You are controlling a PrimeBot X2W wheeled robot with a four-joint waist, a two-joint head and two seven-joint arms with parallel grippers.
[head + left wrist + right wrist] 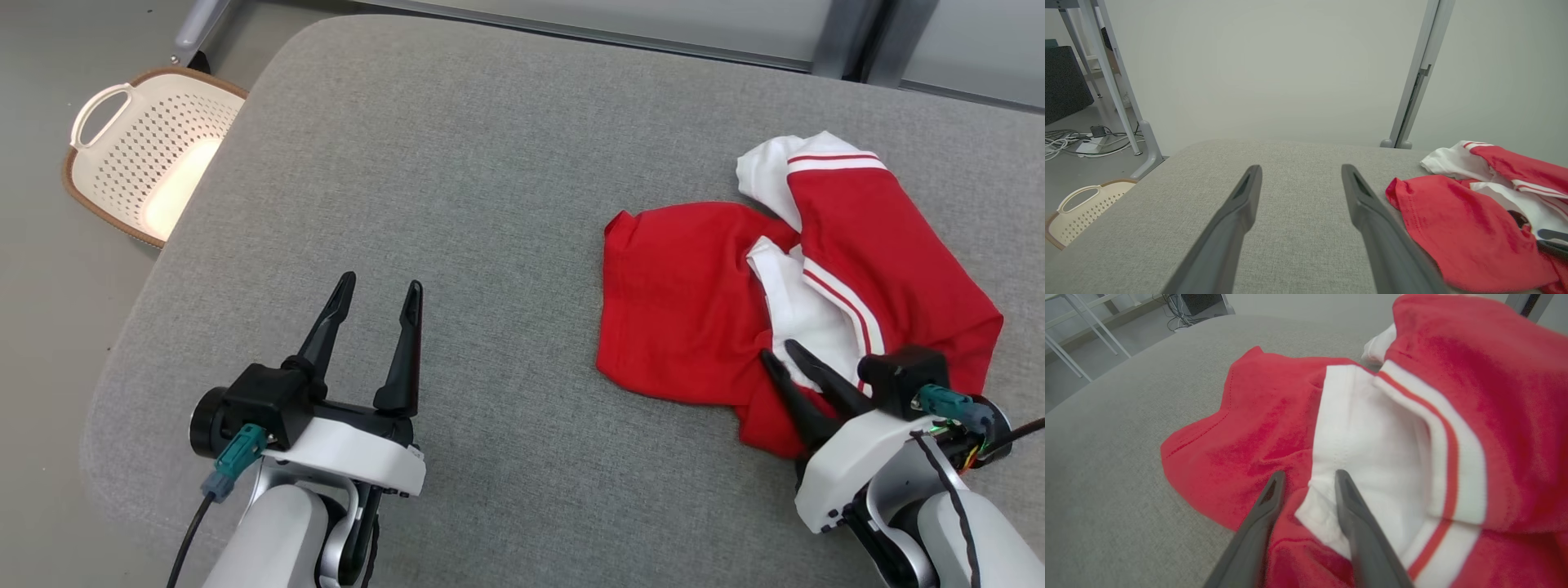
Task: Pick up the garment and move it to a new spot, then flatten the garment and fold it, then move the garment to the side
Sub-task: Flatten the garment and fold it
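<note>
A fold of the garment (678,302) is straddled by the right pincer (778,349) (clamped or not can't be told), so only a thin layer might get pinched and dropped.

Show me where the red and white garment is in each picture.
Head view: garment, right of centre.
Left wrist view: garment, lower right corner.
Right wrist view: garment close up, centre and right.
Shared landmark: grey padded table beneath it in all three.
</note>
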